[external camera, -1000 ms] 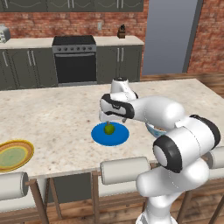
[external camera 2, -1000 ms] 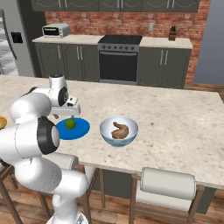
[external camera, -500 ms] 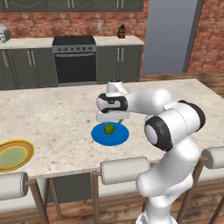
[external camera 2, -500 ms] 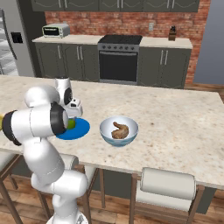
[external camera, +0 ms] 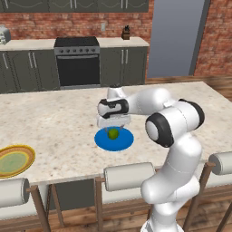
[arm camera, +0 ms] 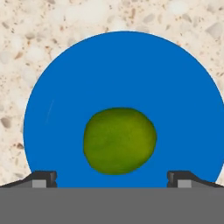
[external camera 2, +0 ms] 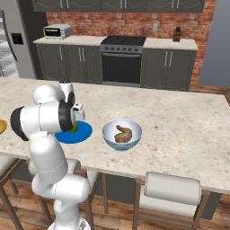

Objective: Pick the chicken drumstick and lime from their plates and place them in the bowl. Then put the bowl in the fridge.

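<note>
Gripper [external camera: 113, 126] released, jaws spread wide, directly above the lime [arm camera: 120, 141] on the blue plate [arm camera: 65, 96]. I would descend straight, straddle the fruit at mid-height, then close gently; drumstick [external camera 2: 123, 134] sits in the bowl [external camera 2: 121, 134].

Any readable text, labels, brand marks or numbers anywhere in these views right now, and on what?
None can be read.
The toaster oven and the oven are too small to show any marks.
The blue plate, the lime and the bowl carry no lettering.
</note>
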You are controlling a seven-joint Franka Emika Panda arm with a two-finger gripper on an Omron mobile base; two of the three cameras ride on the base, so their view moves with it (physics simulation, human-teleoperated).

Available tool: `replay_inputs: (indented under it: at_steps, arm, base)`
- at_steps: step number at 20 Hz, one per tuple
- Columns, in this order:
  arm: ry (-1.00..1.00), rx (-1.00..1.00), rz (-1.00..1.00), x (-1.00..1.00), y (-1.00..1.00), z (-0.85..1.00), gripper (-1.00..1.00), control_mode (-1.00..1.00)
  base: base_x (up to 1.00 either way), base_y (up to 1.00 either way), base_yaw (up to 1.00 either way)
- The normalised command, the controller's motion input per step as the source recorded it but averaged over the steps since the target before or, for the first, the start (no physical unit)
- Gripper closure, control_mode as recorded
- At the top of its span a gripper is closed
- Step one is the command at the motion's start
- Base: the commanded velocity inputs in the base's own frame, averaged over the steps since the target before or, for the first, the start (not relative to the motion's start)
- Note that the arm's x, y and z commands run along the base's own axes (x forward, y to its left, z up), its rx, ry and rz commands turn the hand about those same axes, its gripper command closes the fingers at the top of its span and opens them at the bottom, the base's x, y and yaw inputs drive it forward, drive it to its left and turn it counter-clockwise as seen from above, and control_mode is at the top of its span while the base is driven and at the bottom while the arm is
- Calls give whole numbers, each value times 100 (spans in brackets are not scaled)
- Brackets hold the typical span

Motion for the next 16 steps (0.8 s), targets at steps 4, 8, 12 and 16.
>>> replay_inputs:
  at_steps: [4,8,12,16]
  arm:
    - [0,0,0,23,0,-26,-100,-100]
    - [0,0,0,12,0,-16,-100,-100]
    - [0,0,-1,-4,0,-4,-100,-100]
    - [0,0,-4,-9,0,-6,-100,-100]
  base:
    - [0,0,0]
    - [0,0,0]
    - [0,0,0]
    - [0,0,0]
